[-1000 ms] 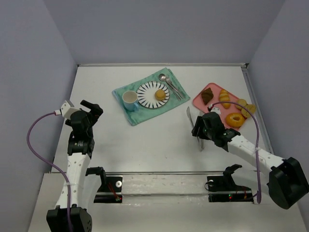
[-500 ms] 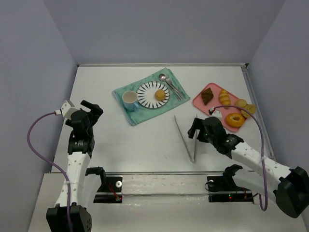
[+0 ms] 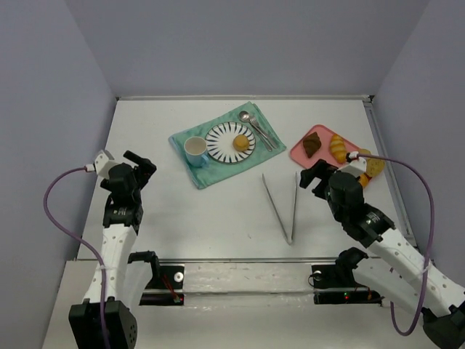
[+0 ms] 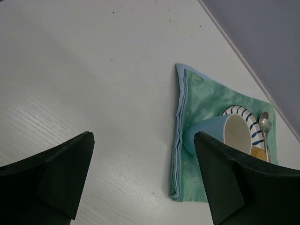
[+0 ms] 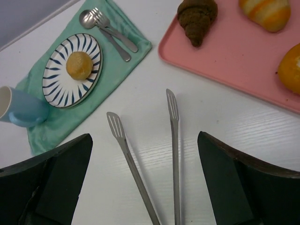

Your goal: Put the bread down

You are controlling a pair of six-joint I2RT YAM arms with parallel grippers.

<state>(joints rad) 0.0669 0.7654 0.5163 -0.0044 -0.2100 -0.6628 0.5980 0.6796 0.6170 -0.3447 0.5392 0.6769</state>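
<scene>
Open metal tongs [image 5: 173,126] lie between green cloth [image 3: 212,173] and pink tray [image 5: 225,56].

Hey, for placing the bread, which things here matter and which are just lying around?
For the job: bread, already on the striped plate; probably the tongs, lying loose.
Lying about: cup, green cloth, spoon, fork, pink tray, dark croissant.

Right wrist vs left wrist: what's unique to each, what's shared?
Right wrist only: tongs lying on the table, pink tray, chocolate croissant, fork, open right gripper.
Left wrist only: open left gripper.
Both: green cloth, cup, striped plate, spoon; bread whole in the right view, barely a sliver in the left.
</scene>
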